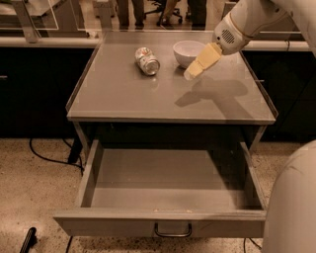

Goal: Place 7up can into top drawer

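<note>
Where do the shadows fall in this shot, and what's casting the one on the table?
Camera view: the gripper, hovering above the tabletop beside the white bowl, casts a dark shadow on it; the back of the top drawer lies in shade.

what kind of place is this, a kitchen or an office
Likely an office or lab workspace: an office chair base and people's legs behind the table, a cable on the speckled floor. The gripper hovers over the table beside the white bowl.
</note>
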### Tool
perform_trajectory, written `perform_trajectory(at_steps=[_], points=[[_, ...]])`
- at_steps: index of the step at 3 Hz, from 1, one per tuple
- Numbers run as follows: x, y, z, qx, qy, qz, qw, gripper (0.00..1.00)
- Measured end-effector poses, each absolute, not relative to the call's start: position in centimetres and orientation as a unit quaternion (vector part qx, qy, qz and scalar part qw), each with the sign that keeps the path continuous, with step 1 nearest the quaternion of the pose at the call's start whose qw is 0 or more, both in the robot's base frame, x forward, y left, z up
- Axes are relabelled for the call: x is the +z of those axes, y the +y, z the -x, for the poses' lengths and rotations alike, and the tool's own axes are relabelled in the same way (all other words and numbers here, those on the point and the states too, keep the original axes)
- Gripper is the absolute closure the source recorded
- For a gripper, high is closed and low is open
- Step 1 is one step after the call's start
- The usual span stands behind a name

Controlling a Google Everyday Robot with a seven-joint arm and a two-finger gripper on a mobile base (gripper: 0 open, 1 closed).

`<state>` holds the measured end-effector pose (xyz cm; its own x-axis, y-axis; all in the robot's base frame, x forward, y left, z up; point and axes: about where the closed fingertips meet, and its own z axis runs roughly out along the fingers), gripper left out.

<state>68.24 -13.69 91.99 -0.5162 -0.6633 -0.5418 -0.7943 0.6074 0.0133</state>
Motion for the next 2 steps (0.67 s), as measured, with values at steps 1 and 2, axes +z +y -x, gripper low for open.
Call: perform_trajectory(at_steps=[1,2], points=[[91.5,-14.0,-67.9,0.135,0.864,0.416,0.248,0.00],[90.7,-12.8,-69.4,0.152,0.857,0.411,0.272,0.00]])
